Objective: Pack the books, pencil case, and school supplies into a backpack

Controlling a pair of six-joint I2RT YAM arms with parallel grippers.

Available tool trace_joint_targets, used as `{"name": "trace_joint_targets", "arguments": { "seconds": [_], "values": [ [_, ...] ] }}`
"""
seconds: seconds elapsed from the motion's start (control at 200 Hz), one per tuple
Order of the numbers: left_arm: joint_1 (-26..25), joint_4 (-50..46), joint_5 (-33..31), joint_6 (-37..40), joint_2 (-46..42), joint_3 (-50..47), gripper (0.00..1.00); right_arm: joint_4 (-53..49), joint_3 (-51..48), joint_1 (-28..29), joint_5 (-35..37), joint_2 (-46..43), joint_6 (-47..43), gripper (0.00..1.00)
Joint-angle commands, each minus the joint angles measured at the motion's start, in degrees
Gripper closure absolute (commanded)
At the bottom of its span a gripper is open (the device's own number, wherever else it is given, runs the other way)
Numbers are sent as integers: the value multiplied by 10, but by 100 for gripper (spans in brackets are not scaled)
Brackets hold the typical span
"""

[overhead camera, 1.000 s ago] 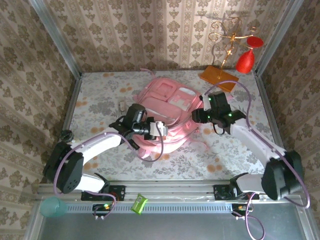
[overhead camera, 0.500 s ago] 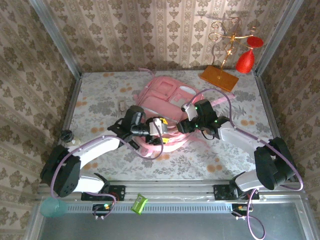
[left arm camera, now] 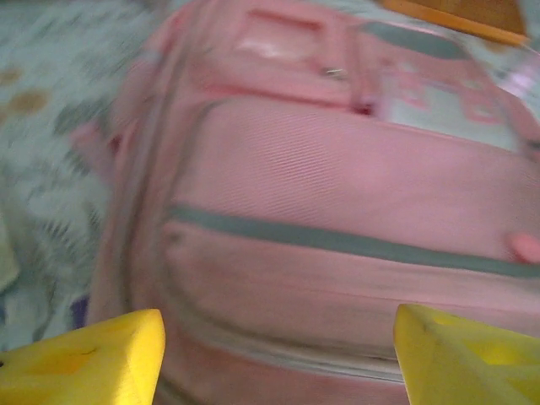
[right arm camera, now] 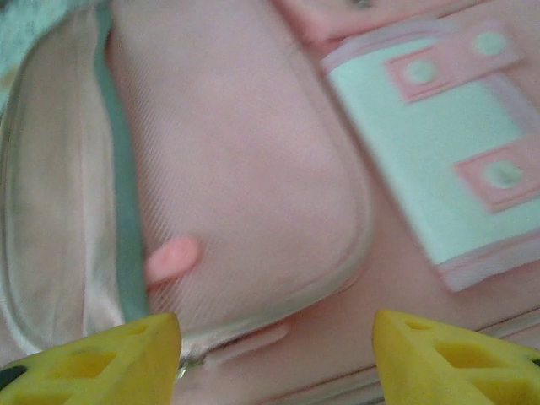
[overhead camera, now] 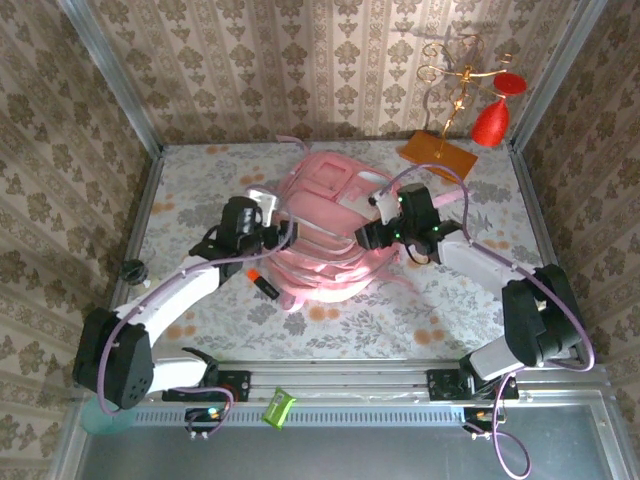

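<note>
Left end effector [left arm camera: 278, 359] wide open, empty, facing large soft pink fabric backpack [overhead camera: 322, 192] mid-table [overhead camera: 195, 190]; right end effector [right arm camera: 274, 359] same. Short black-and-orange pen [overhead camera: 262, 284] on table, just near-side of left end effector, axis diagonal; left arm nearer.

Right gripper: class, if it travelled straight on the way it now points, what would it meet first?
Probably the backpack: its ribbed pink front pocket, near the pink zip pull, lies straight ahead of the open right gripper. How far off is unclear.
</note>
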Motion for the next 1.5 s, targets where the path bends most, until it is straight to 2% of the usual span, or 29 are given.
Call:
{"name": "trace_joint_targets", "arguments": {
  "seconds": [0.0,0.08,0.155,0.43,0.59,0.68,0.83,0.865,1.015,1.075,1.15,1.255,1.37,1.43,1.49],
  "values": [
    [9,-3,41,-133,53,15,29,52,48,-16,-17,52,115,35],
    [6,16,98,-146,109,56,32,54,70,-16,-29,90,152,37],
    [0,23,122,-152,158,93,36,52,66,-19,-27,99,168,40],
    [-21,8,153,-130,297,230,36,64,-39,-32,-1,9,217,45],
    [1,-1,158,-118,356,288,35,119,-83,-16,-22,-18,268,46],
    [13,-24,170,-95,398,347,35,142,-82,9,-5,-16,289,46],
    [13,-92,182,-48,479,477,34,152,-67,16,61,-14,276,45],
    [29,-103,184,-44,496,506,33,150,-62,12,71,-14,267,45],
    [34,-133,159,-36,519,588,29,112,-44,3,71,-32,220,45],
    [37,-130,130,-36,495,582,27,81,-41,4,60,-45,197,45],
    [35,-115,64,-28,435,537,25,42,-46,1,84,-63,184,45],
    [21,-84,-20,-36,319,410,24,17,-50,-13,89,-66,198,46],
    [-68,-22,-77,-89,187,236,27,2,-25,-14,62,-53,225,47],
    [-118,-19,-99,-124,155,183,30,-1,-3,-13,34,-24,238,47],
    [-159,-24,-109,-158,138,156,33,-23,27,-14,35,10,250,46]
  ]
}}
